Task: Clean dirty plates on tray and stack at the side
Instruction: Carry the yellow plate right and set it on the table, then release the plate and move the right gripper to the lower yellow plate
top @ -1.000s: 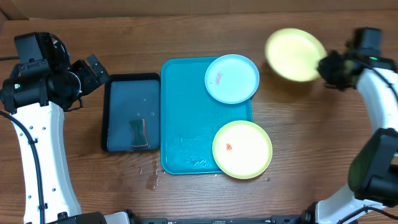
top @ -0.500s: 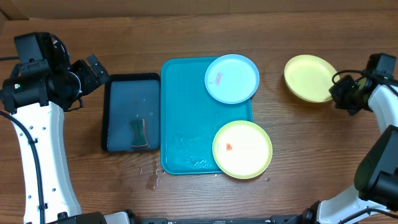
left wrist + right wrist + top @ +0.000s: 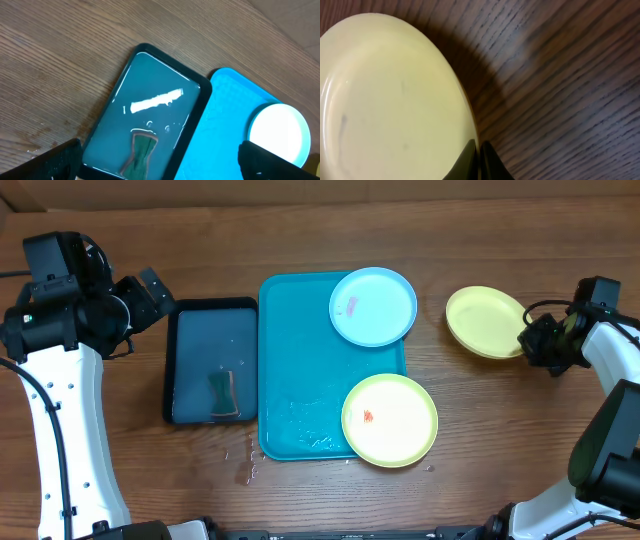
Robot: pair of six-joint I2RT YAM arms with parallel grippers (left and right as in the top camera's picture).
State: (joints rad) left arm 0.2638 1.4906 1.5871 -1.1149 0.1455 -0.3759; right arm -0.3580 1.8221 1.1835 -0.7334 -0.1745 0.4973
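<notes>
Plates: you had three in view, a light blue plate point(image 3: 373, 305) and a yellow-green plate point(image 3: 390, 420) on the turquoise tray point(image 3: 300, 360), and a yellow plate point(image 3: 487, 322) off to the tray's right.
Yellow plate: it sat low over the bare wooden table point(image 3: 500, 440), well apart from the tray. Its face looked clean. You could not tell whether it touched the wood.
Claw, right: your right gripper point(image 3: 532, 340) was pressed together on the yellow plate's right rim, pinching it.
Light blue plate: it lay at the tray's far right corner, overhanging the rim, with a pink smear on it.
Yellow-green plate: it lay at the tray's near right corner, hanging over the edge, with an orange smear near its centre.
Claw, left: your left gripper point(image 3: 148, 292) was spread wide and held nothing, near the far left corner of the dark tray point(image 3: 200, 340).
Dark tray: it sat just left of the turquoise tray, wet inside, with a green sponge point(image 3: 223, 395) at its near end.
</notes>
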